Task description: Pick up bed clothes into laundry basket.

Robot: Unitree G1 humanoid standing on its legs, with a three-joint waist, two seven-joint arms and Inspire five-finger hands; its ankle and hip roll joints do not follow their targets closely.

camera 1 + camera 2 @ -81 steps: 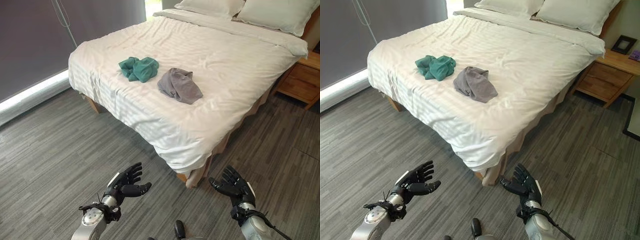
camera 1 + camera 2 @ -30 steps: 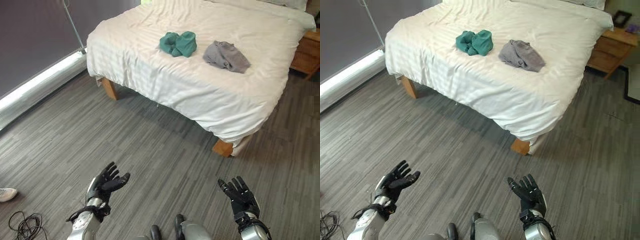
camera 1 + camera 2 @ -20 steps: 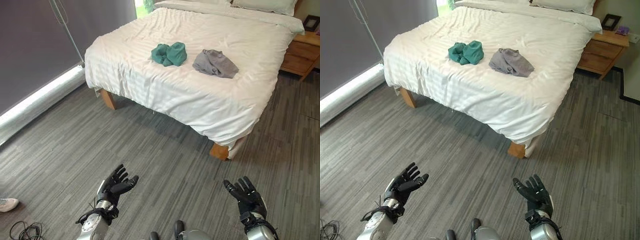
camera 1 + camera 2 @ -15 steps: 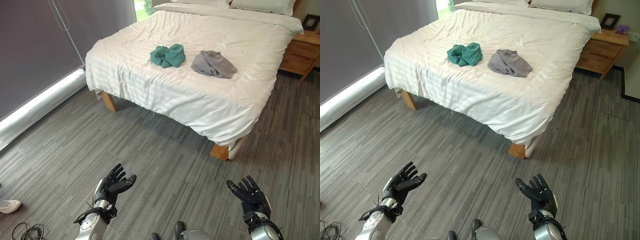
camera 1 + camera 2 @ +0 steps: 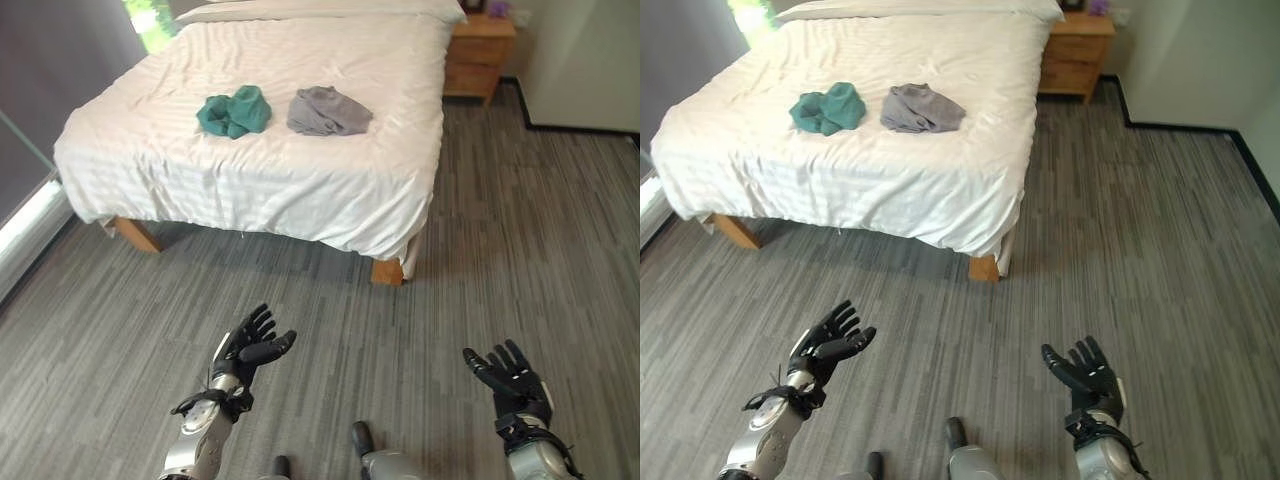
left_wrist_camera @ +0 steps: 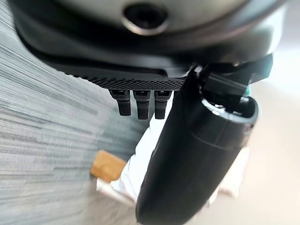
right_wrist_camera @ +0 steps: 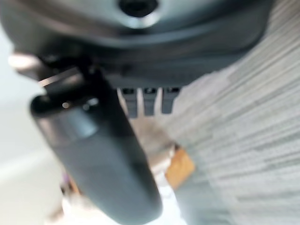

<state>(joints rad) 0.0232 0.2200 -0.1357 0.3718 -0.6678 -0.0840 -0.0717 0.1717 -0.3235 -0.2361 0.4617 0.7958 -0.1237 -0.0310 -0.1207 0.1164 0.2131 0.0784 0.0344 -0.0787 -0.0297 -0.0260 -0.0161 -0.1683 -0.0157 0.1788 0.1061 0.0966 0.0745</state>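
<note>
Two crumpled garments lie on the white bed (image 5: 300,190): a teal one (image 5: 233,111) and a grey one (image 5: 326,111) to its right, a little apart. Both rest near the foot of the bed. My left hand (image 5: 246,350) hovers over the floor low in the left eye view, fingers straight and spread, holding nothing. My right hand (image 5: 514,379) hangs at the lower right, also open and empty. Both hands are well short of the bed, with a stretch of grey floor between. In the left wrist view the left hand's thumb (image 6: 197,154) points toward the bed's corner.
A wooden nightstand (image 5: 479,53) stands at the head of the bed on the right. A wooden bed leg (image 5: 386,271) shows under the near corner. Grey plank floor (image 5: 520,230) spreads wide to the right, up to a pale wall (image 5: 585,60).
The whole picture has swung: the bed now sits further left and away, and the wall at the right has come in. Both hands stay open and empty in the same pose.
</note>
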